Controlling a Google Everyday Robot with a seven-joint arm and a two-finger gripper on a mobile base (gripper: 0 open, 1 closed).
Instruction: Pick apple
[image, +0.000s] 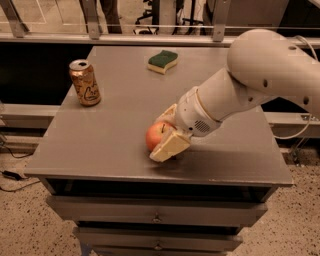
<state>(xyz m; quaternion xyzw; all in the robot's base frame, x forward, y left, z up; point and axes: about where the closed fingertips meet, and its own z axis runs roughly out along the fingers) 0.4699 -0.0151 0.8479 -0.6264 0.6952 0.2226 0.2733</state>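
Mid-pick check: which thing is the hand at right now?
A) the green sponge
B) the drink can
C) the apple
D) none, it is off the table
C: the hand is down at the apple near the front edge of the table, while the can and the sponge sit apart from it farther back.

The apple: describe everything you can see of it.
The apple is round and red-orange, with a paler yellowish patch and a short dark stem pointing up. Its skin looks smooth and whole. It sits upright on the grey table, near the front edge. The gripper is at it from the right, hiding its right side and lower front.
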